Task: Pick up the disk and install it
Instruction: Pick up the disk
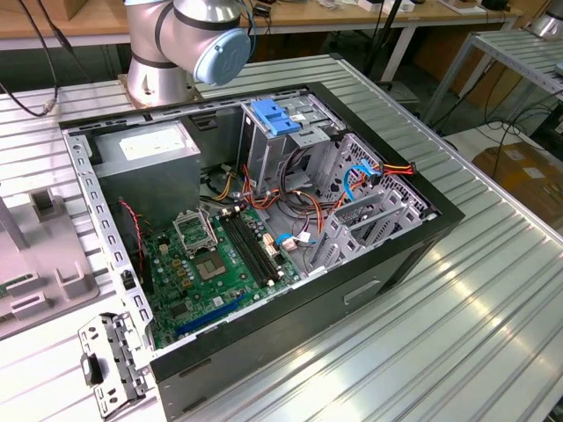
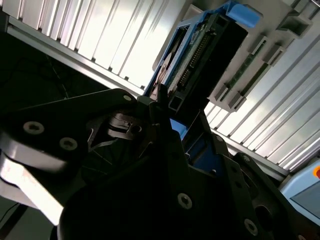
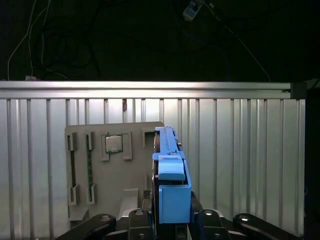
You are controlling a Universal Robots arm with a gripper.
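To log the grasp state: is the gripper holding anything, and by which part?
Yes: the disk. The gripper clamps the end nearest it, apparently across the broad faces.

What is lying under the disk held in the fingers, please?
A grey fixture tray carrying a processor chip, on the ribbed table; the disk hides part of the tray.

Ribbed metal table (image 1: 479, 299), wooden workbench (image 1: 88, 22)

The ribbed metal desk (image 3: 240, 150) is gleaming, smooth and bright. The disk (image 3: 170, 175) is showing smooth light-blue plastic rails, the tool (image 3: 172, 222) is looking matt black, and the plastic tray (image 3: 115, 180) is looking dull grey.
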